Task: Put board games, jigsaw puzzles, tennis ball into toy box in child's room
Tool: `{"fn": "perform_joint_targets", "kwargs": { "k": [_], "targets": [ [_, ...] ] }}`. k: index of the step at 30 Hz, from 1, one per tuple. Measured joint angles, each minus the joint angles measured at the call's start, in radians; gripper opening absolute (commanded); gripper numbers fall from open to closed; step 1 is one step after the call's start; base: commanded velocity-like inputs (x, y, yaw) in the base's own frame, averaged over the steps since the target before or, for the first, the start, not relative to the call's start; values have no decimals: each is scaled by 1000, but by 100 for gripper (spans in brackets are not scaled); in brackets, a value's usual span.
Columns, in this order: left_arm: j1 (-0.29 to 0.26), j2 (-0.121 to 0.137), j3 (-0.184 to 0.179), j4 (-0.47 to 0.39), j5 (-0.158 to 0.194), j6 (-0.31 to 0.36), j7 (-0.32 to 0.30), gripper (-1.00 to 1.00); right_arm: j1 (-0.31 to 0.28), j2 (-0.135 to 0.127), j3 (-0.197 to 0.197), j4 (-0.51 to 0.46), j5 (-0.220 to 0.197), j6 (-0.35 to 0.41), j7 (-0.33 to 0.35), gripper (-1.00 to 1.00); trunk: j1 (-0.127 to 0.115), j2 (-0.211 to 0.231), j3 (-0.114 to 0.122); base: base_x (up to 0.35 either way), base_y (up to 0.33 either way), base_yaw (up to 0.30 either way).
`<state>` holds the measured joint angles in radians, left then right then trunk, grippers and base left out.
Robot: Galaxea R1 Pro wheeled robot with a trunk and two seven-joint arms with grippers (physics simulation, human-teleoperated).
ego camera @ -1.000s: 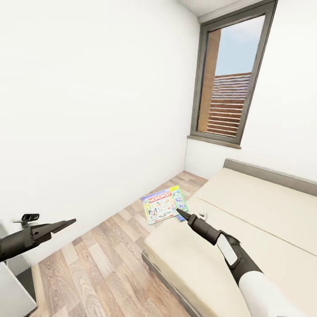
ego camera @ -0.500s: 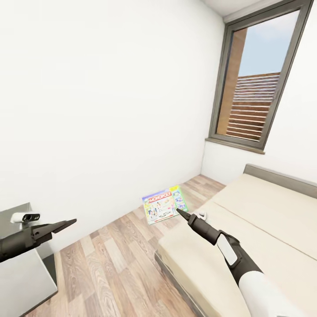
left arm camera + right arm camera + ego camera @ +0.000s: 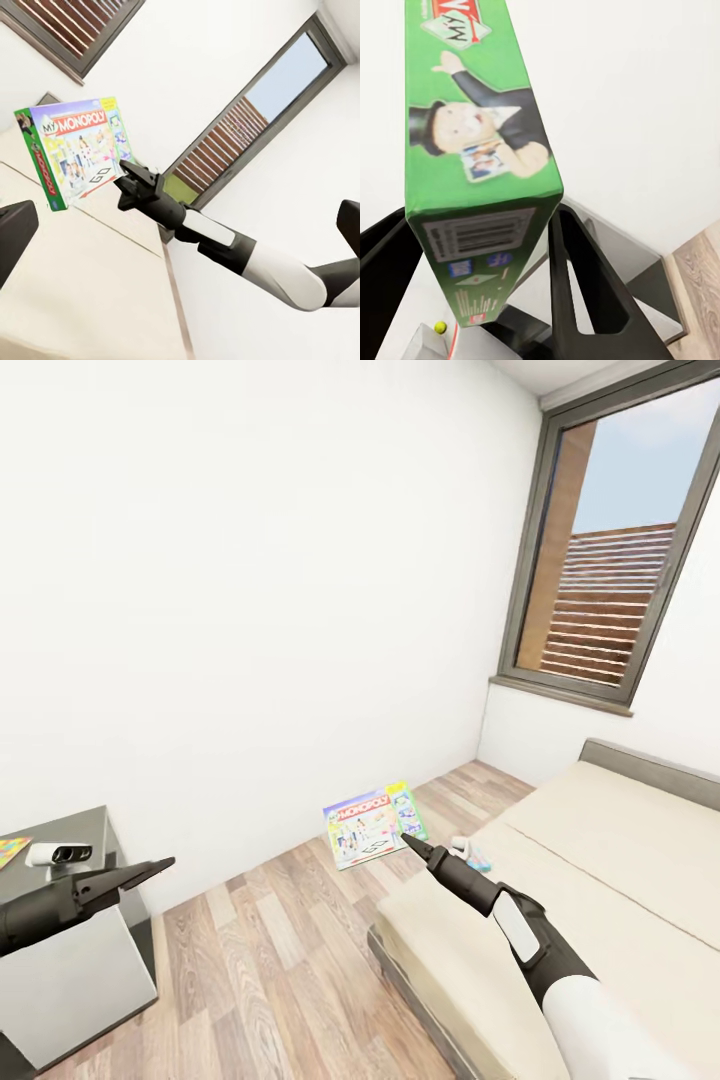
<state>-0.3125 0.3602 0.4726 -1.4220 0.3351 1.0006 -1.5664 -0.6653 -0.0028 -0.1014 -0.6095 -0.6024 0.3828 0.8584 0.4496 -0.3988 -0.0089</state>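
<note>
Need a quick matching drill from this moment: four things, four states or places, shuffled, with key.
Things:
1. Monopoly box
2. left gripper
3. bed
4. window

Places or states:
A. set in the far wall
B. held edge-on between the right gripper fingers
C. holding nothing
D. beige mattress, below the right arm

Pairs: 1-B, 2-C, 3-D, 4-A

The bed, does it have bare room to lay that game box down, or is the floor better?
The bed shows wide bare mattress beside the right gripper, which holds the Monopoly box; only a small object lies near its edge. The wood floor between bed and grey desk looks open too.
</note>
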Motion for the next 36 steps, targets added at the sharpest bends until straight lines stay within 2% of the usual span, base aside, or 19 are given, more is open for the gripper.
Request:
{"fn": "perform_joint_targets", "kwargs": {
  "k": [4, 9, 36],
  "targets": [
    [0, -22, 0, 0, -4, 0, 0, 100, 0, 0, 0, 0, 0, 0, -1, -100, 0, 0, -2, -7, -4, 2],
    [0, -34, 0, 0, -7, 0, 0, 100, 0, 0, 0, 0, 0, 0, 0, -100, 0, 1, -6, -1, -1, 0],
    [0, -36, -6, -1, -11, 1, 0, 100, 0, 1, 4, -7, 2, 0, -28, -100, 0, 1, -33, -24, -16, 0]
  ]
}}
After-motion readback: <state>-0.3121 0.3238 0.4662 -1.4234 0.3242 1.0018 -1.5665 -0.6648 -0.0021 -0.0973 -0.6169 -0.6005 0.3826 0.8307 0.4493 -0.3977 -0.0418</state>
